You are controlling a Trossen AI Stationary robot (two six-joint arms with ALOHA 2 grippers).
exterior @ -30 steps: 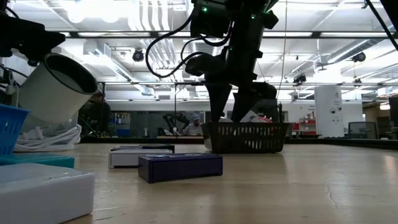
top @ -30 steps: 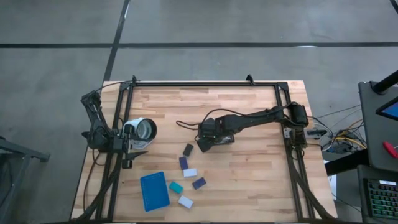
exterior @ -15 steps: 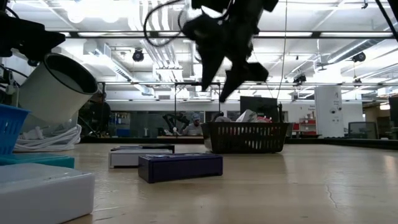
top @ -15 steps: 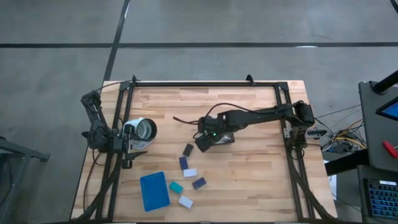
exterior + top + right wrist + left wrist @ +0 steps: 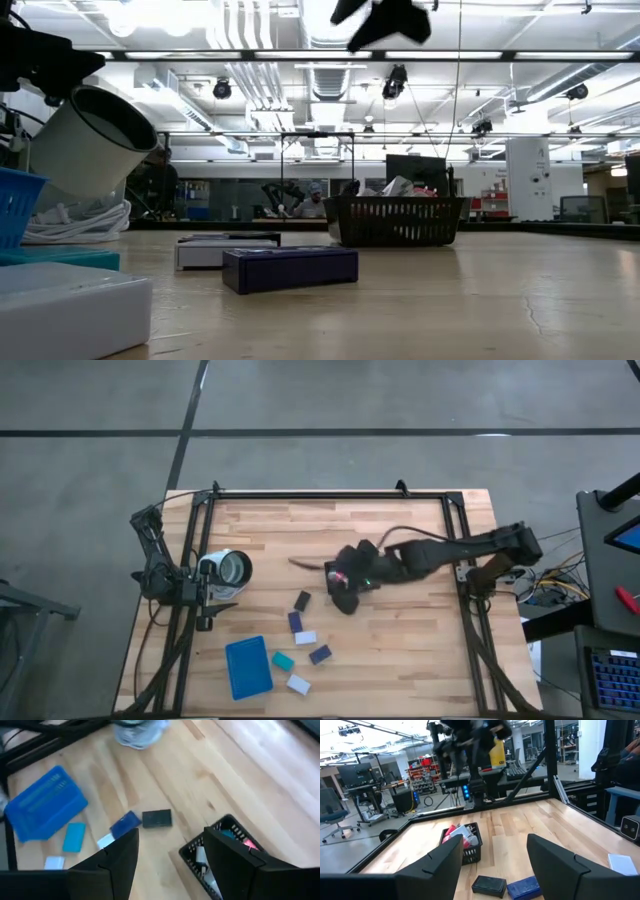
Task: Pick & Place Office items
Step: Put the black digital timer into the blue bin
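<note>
We see the right hand (image 5: 170, 857) raised above the counter (image 5: 400, 650), over the black mesh basket (image 5: 352, 582), with its fingers spread and nothing between them. The left hand (image 5: 492, 865) waits at the left edge of the counter, fingers also spread wide and empty, beside the white cup (image 5: 228, 568).

The office items that remain lie in a loose group near the blue tray (image 5: 248, 666): a black block (image 5: 302, 600), a navy block (image 5: 295, 621), a white block (image 5: 305, 637), a second navy block (image 5: 320, 654), a teal block (image 5: 283, 660) and one more white block (image 5: 298, 683).

We think the main risk is the close spacing. The first navy block and the white block nearly touch, so a hand coming down for one may push the other. The blocks are also flat and low, so the fingers may slide over them.

The black block has its long axis slightly tilted, toward the basket. The first navy block leans slightly the other way; the second navy block lies oblique.
</note>
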